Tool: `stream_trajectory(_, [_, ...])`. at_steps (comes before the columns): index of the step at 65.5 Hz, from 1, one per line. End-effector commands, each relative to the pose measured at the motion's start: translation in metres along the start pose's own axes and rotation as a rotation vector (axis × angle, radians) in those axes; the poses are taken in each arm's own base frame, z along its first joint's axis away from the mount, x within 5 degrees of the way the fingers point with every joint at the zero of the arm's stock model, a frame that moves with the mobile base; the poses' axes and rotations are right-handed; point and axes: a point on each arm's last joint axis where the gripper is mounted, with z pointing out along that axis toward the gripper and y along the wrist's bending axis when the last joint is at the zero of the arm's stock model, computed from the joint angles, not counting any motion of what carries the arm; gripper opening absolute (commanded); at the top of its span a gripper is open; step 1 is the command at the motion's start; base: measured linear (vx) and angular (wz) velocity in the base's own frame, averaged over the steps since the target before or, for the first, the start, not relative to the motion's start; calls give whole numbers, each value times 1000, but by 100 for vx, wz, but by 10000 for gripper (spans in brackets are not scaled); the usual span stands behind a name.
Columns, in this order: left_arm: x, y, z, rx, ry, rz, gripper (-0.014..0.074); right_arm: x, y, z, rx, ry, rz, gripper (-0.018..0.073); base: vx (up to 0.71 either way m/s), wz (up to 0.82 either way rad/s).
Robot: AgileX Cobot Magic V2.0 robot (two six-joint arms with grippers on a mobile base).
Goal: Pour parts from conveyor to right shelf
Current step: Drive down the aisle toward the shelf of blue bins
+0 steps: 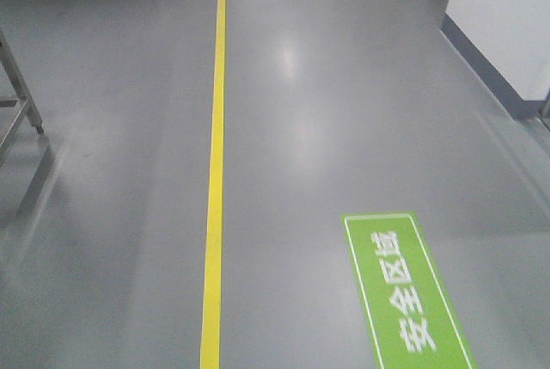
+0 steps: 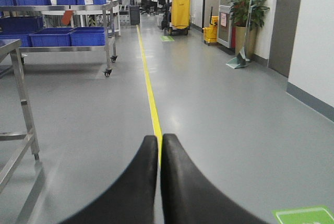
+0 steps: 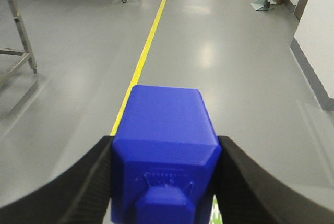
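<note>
Floor (image 1: 344, 128) all round, grey, with a yellow line (image 1: 215, 171) running down the aisle. The right pincer (image 3: 164, 177) has its fingers clamped on either side of the blue block (image 3: 164, 145), carried above the floor. The left pincer (image 2: 159, 145) is pressed closed, holding nothing. Blue crates (image 2: 68, 36) sit on a wheeled rack (image 2: 107, 51) far left.

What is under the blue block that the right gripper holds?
Under the block, held in the right gripper, lies grey floor with a yellow line running beneath it. The block hides the floor directly below.
</note>
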Motion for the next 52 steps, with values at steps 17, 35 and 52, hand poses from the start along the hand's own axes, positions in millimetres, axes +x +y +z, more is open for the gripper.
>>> stream_trajectory(17, [-17, 0, -3, 1, -117, -15, -6, -10, -1, -5, 12, -98, -2, -5, 83, 11])
stream_trajectory(35, [-17, 0, -3, 1, -117, -15, -6, -10, -1, -7, 13, -106, -3, -5, 83, 8])
stream_trajectory(52, [-17, 0, -3, 1, -117, -15, -6, -10, -1, -7, 13, -106, -3, -5, 81, 6])
